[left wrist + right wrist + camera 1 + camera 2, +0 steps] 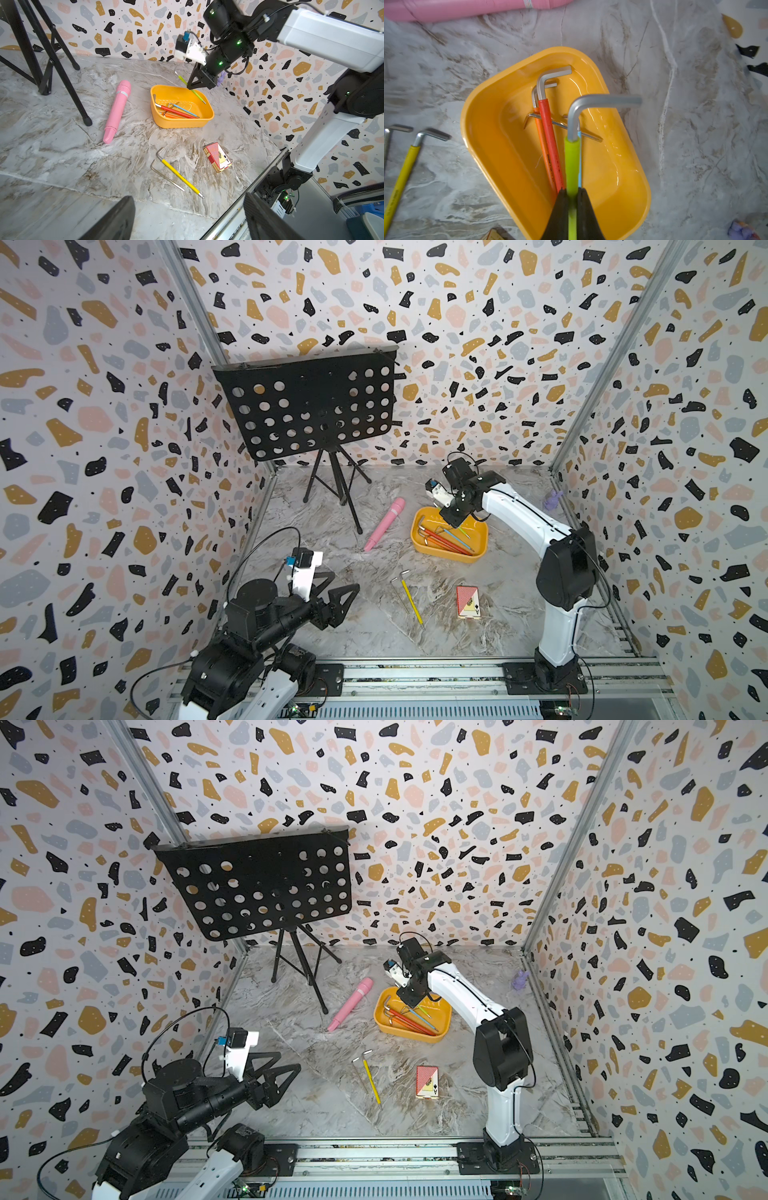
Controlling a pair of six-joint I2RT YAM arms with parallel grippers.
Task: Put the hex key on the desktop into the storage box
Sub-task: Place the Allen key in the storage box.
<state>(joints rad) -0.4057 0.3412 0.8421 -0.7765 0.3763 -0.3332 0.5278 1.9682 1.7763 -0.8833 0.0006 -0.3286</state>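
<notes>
Hex key (572, 158), green-sleeved, is clenched in my right hand (572, 197) above the yellow box (481, 135) at mid-frame, its long axis roughly parallel to the red key (550, 141) lying inside, so I'd judge a straight release lands it.

Grey-white marble with brownish veins across the surface (374, 639). Terrazzo on the walls (104, 406): black, ochre, pink and grey-blue flecks over off-white. Deep yellow for the storage box (483, 128). Within it, a red hex key (550, 135), an orange hex key (539, 128), a blue hex key (579, 158) and a bare steel hex key (560, 125). Lime sleeve and silver bend on the green hex key (572, 162). Yellow sleeve with silver ends on the yellow hex key (180, 176); plain silver for the unsleeved hex key (168, 178). Pale pink on the cylinder (118, 110). Red lattice print, plus a cream face with a black spade, on the playing-card box (217, 156). Black with round holes for the music stand (316, 381). Purple on the small figure (552, 499). Black on the right tool (572, 191) and left tool (338, 589).
</notes>
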